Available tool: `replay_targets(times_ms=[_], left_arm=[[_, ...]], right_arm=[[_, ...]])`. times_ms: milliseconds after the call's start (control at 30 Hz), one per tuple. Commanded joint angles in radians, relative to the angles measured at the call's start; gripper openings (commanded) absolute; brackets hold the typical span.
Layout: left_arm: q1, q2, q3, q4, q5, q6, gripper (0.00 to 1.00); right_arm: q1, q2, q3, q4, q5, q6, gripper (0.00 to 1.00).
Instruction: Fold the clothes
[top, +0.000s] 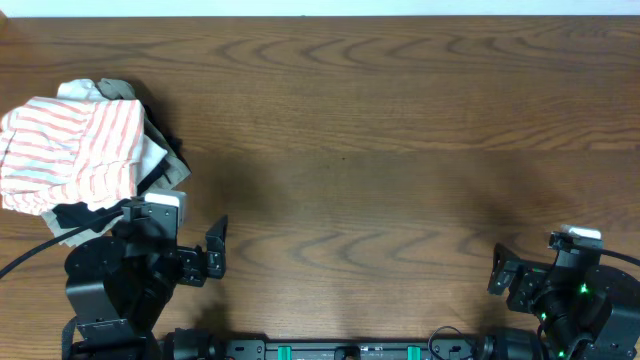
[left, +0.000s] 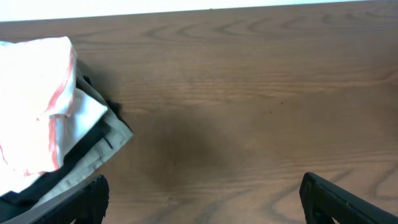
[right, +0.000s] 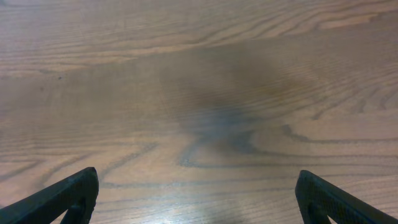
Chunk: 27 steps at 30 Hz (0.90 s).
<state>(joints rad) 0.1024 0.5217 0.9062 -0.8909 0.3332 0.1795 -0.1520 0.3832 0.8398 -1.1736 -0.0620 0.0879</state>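
Observation:
The striped shirt (top: 70, 150), white with orange-red stripes, lies folded on top of a pile of clothes at the table's left edge. It also shows at the left of the left wrist view (left: 34, 106). My left gripper (top: 172, 240) is open and empty, high over the table just in front of the pile; in its own view (left: 202, 199) the left finger is beside the pile's khaki edge. My right gripper (top: 548, 270) is open and empty at the front right, over bare wood (right: 196, 199).
Under the striped shirt lie a plain white garment (left: 87, 109), a black one (left: 87, 142) and a khaki one (left: 102, 152). The wooden table (top: 380, 150) stretches to the right of the pile. The arm bases stand along the front edge.

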Motion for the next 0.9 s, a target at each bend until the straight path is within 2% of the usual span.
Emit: replay_targets(times_ms=[0, 200, 300, 533, 867], left_arm=[[-0.004, -0.001, -0.006, -0.003, -0.006, -0.012, 0.98], [-0.004, -0.001, -0.006, -0.003, -0.006, -0.012, 0.98], [-0.004, -0.001, -0.006, -0.003, -0.006, -0.012, 0.98], [-0.004, -0.001, -0.006, -0.003, -0.006, -0.012, 0.98], [-0.004, -0.001, -0.006, -0.003, -0.006, -0.012, 0.98]], right_arm=[[0.003, -0.005, -0.003, -0.001, 0.010, 0.012, 0.99], [0.003, -0.037, -0.007, 0.002, 0.017, 0.000, 0.99], [0.006, -0.106, -0.039, 0.073, 0.009, -0.007, 0.99], [0.026, -0.374, -0.327, 0.435, -0.072, -0.166, 0.99], [0.029, -0.378, -0.779, 1.152, -0.103, -0.262, 0.99]])
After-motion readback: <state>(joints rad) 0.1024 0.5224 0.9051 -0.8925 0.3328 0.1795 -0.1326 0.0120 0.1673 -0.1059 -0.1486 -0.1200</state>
